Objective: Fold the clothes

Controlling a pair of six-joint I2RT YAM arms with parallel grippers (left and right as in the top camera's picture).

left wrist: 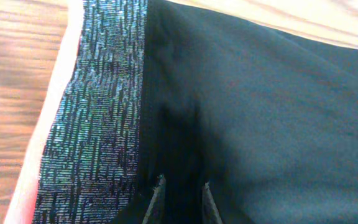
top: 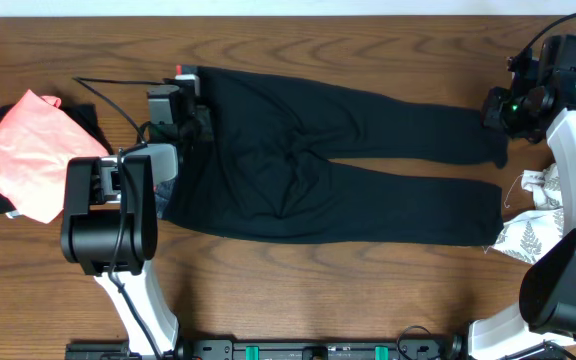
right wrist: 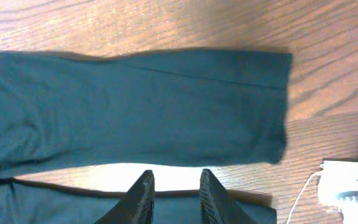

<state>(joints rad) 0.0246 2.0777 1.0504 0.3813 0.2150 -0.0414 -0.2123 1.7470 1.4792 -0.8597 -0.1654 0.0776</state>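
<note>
Long black leggings (top: 318, 170) lie flat across the table, waistband to the left and both legs running right. My left gripper (top: 196, 120) is down on the waistband end. In the left wrist view its fingertips (left wrist: 183, 188) stand close together with a puckered fold of black cloth (left wrist: 260, 112) pinched between them, just right of the grey waistband (left wrist: 98, 112) and its coral edge (left wrist: 55, 93). My right gripper (top: 495, 112) hovers by the leg cuffs. Its fingers (right wrist: 176, 186) are apart over the strip of wood between the two legs (right wrist: 135, 106), with nothing in them.
A coral-pink cloth (top: 23, 155) rests on a dark garment (top: 90, 122) at the far left. A white leaf-print cloth (top: 533, 225) (right wrist: 353, 186) lies past the lower cuff at the right. The arm bases (top: 113, 220) (top: 568, 280) stand along the near edge.
</note>
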